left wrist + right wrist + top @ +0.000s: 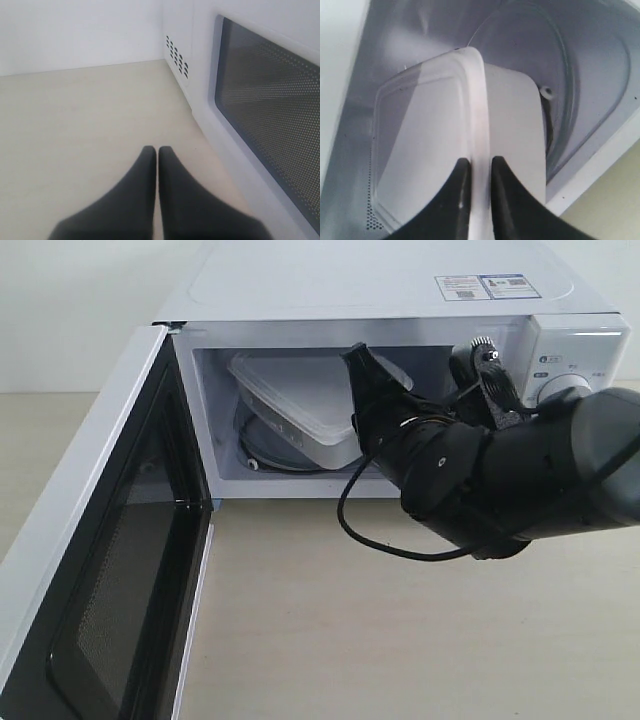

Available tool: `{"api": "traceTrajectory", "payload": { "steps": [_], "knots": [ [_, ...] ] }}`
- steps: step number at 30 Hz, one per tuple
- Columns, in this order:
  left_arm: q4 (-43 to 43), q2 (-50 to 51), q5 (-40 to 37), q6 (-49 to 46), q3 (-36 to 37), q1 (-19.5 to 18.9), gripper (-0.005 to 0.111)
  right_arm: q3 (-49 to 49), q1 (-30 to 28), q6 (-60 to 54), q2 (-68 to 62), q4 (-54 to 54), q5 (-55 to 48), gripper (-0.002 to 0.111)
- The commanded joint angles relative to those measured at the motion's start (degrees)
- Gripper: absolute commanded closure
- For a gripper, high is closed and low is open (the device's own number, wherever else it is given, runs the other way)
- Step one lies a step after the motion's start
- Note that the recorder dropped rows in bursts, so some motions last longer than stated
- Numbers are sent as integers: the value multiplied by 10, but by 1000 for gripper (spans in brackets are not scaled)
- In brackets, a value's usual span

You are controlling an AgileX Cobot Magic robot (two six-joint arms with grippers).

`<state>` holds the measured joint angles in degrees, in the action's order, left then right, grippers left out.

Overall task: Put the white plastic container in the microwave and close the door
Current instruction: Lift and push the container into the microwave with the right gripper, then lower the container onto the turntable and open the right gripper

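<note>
Inside the microwave [380,280] the white plastic container [300,400] is partly hidden behind the right gripper [476,172], which pinches its rim. The left gripper [157,152], pressed together, hangs beside the open door [110,570].

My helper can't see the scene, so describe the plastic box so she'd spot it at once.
Find the big white microwave, door swung open. Inside, the plastic box sits tilted over the round glass plate, its rim pinched by the right gripper. It is the only milky-white, round-cornered box there.
</note>
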<state>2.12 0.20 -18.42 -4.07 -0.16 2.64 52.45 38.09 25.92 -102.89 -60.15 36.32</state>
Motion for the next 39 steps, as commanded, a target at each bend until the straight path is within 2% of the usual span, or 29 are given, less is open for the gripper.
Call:
{"api": "traceTrajectory", "payload": {
  "steps": [1,8,16,20,23,25,29,31,35,39],
  "knots": [
    [2,-2,8,-3,2,-2,103,5,-4,-10,-4,3,7,109],
    [2,-2,8,-3,2,-2,103,39,-4,54,-52,4,11,109],
    [2,-2,8,-3,2,-2,103,43,-4,55,-52,-12,26,107],
    [2,-2,8,-3,2,-2,103,43,-4,55,-52,-11,18,89],
    [2,-2,8,-3,2,-2,103,43,-4,55,-52,-11,18,70],
    [2,-2,8,-3,2,-2,103,43,-4,55,-52,-11,18,67],
    [2,-2,8,-3,2,-2,103,43,-4,55,-50,-11,20,68],
    [2,-2,8,-3,2,-2,103,42,-4,48,-43,-12,22,72],
    [2,-2,8,-3,2,-2,103,42,-4,-48,-16,-13,21,90],
    [2,-2,8,-3,2,-2,103,26,-4,-197,39,-16,-23,104]
  ]
}}
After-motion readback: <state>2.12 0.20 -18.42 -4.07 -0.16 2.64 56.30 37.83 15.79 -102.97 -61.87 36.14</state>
